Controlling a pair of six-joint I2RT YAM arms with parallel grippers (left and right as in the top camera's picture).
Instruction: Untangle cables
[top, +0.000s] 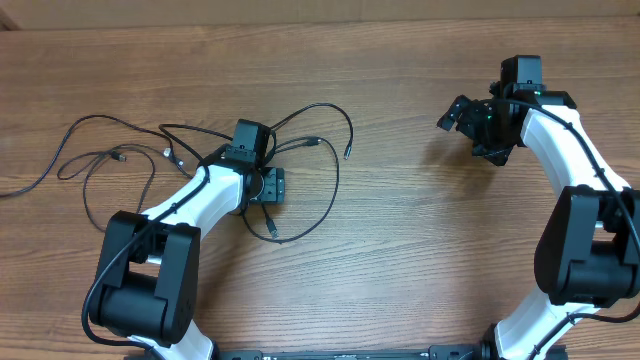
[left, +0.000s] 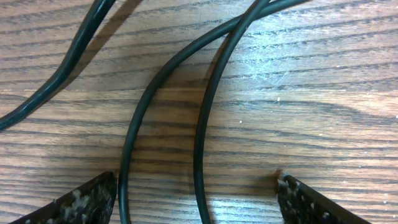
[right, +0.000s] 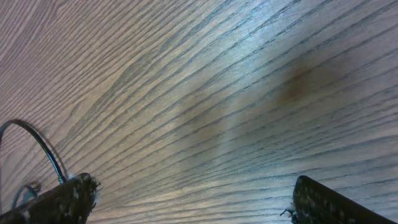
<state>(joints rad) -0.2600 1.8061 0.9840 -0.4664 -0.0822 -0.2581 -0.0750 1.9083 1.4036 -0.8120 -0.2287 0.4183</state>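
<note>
At far left, a loose tail (top: 30, 186) of the cables (top: 100, 119) trailing to the edge of the table (top: 420, 260); liable to slip over the side under any hard tug from the middle. Just beside it, small plug tips (top: 120, 156) lying among crossing loops; prone to hook a neighbouring strand and tighten a crossing rather than free it. In the middle, left gripper (top: 268, 187) low over the densest part of the tangle, jaws apart, clamped on nothing. In the left wrist view, two strands (left: 198, 143) running side by side between the fingertips (left: 87, 199) and crossing just beyond them. Hence a risk of pinching both at once on closing, then hauling the whole knot instead of one cord. Just right of that, a wide loop (top: 335, 190) curving round to a plug end (top: 348, 155); easy to sweep along or pin under the arm during a pull. At far right, right gripper (top: 460, 115) well apart from every cable, jaws spread wide, holding nothing, only bare wood beneath in the right wrist view. With no second anchor on the bundle, likely to drag across the wood as one mass rather than separate.
</note>
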